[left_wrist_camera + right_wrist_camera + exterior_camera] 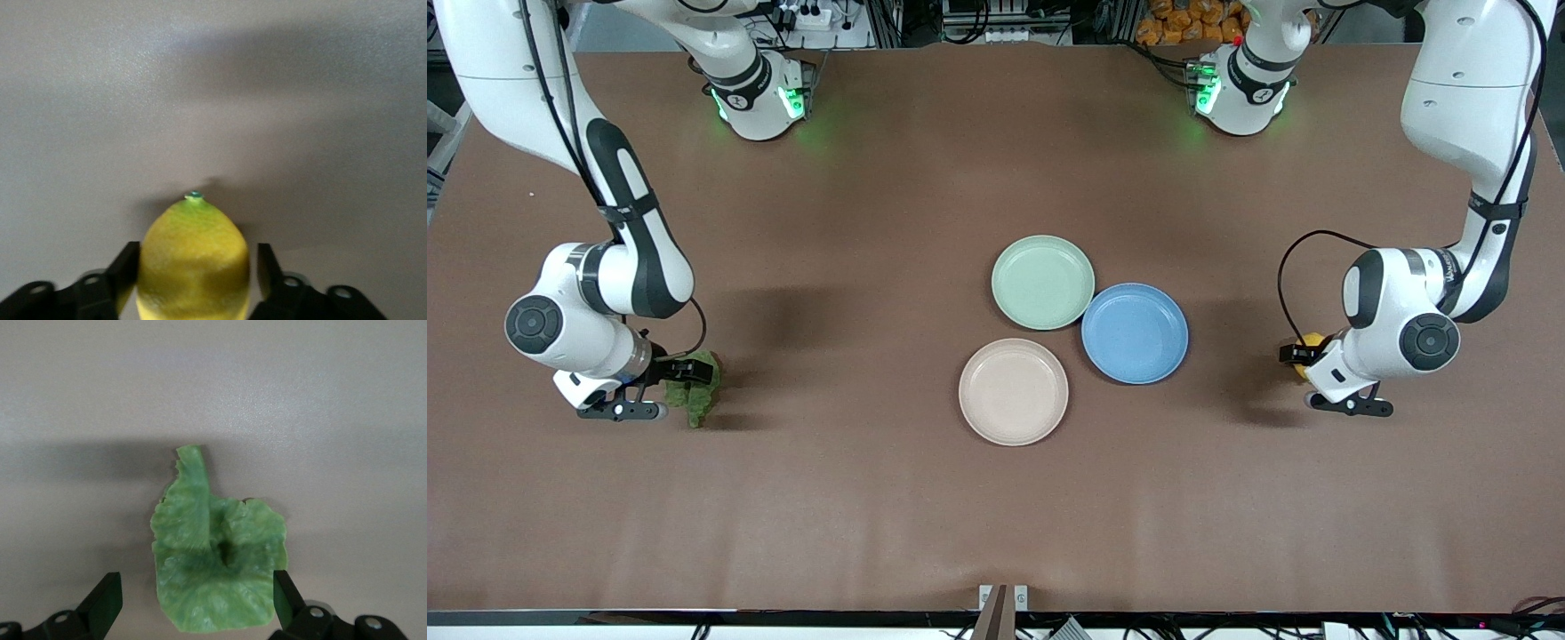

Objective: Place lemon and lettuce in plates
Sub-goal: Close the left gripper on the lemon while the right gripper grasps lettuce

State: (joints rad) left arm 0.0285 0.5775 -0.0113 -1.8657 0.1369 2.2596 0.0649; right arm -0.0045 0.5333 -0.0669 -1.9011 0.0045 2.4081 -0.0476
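Observation:
The lemon lies on the table toward the left arm's end. My left gripper is down around it. In the left wrist view the lemon sits between the open fingers; one touches it and the other stands a little apart. The lettuce lies flat toward the right arm's end. My right gripper is low over it and open, with the leaf between its wide-spread fingers. The mint green plate and the cream-beige plate sit empty mid-table.
A blue plate sits empty beside the two plates, toward the left arm's end and touching the mint one. Brown table surface stretches between the plates and each gripper.

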